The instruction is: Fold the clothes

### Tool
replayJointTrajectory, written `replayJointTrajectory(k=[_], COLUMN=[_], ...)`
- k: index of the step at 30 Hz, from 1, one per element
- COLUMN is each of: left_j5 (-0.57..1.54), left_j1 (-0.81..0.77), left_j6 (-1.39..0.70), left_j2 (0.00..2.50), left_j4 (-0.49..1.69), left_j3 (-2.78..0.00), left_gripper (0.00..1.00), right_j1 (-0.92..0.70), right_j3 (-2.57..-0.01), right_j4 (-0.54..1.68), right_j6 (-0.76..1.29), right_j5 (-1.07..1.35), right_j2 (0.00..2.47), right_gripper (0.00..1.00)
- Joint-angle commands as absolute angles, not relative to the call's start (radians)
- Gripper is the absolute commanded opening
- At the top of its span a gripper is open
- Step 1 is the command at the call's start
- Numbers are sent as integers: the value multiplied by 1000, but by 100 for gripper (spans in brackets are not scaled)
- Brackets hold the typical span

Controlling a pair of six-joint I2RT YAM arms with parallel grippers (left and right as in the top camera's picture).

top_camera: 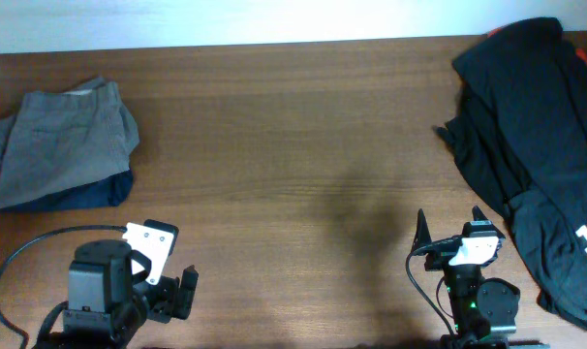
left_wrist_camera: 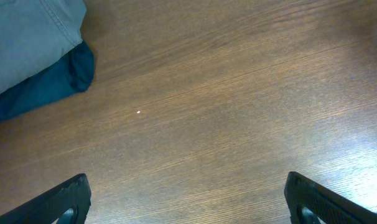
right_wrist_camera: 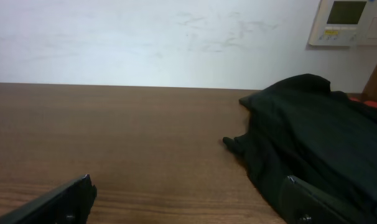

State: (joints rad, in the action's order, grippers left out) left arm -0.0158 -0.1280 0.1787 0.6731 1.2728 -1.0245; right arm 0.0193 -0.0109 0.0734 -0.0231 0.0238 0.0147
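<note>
Both arms are sitting at the near edge of the worktop (top_camera: 293, 145). The left end effector (top_camera: 180, 288) and the right end effector (top_camera: 448, 228) are gaping wide, gripping nothing. Folded grey trousers (top_camera: 66, 141) are lying on a navy piece (top_camera: 90, 192) at the left edge. A crumpled black garment heap (top_camera: 540, 145) is sprawling along the right edge, up to the far right corner. The heap looks like the next job. The right arm is best pinching a single layer at its near fringe, then dragging it to the bare middle and spreading it flat before creasing.
</note>
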Motion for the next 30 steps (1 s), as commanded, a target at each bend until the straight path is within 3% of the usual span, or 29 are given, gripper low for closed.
replayJointTrajectory(k=[1, 17, 30], left_j5=[-23, -23, -19], left_j1=[-130, -130, -130], left_j6=[188, 187, 142], left_j2=[668, 603, 152], left_j4=[1271, 1222, 651], left_j3=[-1023, -982, -384], left_gripper=[99, 99, 99], right_j1=[28, 28, 28], right_j3=[-6, -6, -6], right_j4=[78, 78, 78], right_j6=[-22, -22, -22], right_j5=[18, 18, 18], right_j2=[6, 6, 6], right_gripper=[99, 99, 99])
